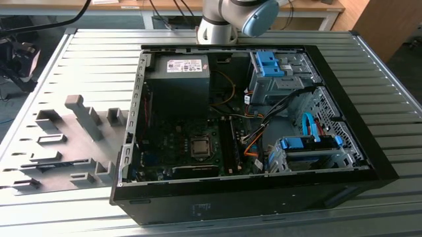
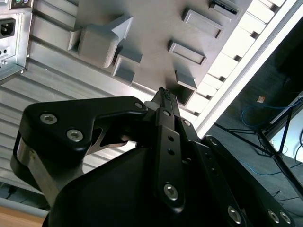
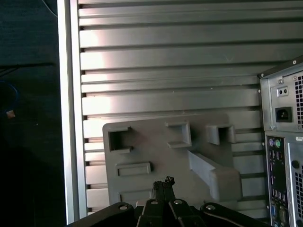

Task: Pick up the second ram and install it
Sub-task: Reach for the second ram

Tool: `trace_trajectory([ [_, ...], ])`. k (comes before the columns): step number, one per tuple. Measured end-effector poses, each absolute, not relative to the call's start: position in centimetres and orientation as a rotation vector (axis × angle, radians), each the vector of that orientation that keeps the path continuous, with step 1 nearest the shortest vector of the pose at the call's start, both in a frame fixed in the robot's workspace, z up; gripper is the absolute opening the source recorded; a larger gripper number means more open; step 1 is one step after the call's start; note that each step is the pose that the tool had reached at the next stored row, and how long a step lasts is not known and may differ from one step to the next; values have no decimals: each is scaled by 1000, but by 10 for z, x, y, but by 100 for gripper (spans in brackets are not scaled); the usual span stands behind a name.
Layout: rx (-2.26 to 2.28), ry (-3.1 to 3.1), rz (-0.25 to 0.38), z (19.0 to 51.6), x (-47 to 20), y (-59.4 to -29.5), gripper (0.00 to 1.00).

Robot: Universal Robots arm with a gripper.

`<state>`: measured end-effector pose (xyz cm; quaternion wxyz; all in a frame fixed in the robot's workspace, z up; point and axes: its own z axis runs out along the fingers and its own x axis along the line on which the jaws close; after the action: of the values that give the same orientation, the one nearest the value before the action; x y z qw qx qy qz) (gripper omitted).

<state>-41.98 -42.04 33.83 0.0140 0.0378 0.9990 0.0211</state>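
There was the gripper (image 2: 163,92), hanging clear above the grey holder plate (image 2: 151,28) in both wrist views, well off its blocks and touching none of them. The jaws stood closed tip to tip, with nothing visible pinched between them, so there was no stick in hand.

In the exterior view the plate lay at the lower left on the slatted worktop (image 1: 369,54), just beside the open PC case (image 1: 231,207). Where the second ram lay could not be told for sure. A dark sliver (image 2: 222,5) sat in the slot block on the plate farthest from the fingertips in the second wrist view. That might well have been it, but it was too cropped to call.

Inside the case, the long dark memory slots (image 1: 229,143) ran just to the exterior view's right of the square processor (image 1: 199,146). Whether any stick sat in them could not be made out.

On that showing the job looked barely begun. With the jaws empty over the holders, the pick-up had yet to be made and the whole install was left.
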Motion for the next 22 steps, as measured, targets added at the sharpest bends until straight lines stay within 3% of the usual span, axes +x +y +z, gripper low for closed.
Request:
trace_trajectory([
  [22,118,3111,65,320,-426,-420,11],
])
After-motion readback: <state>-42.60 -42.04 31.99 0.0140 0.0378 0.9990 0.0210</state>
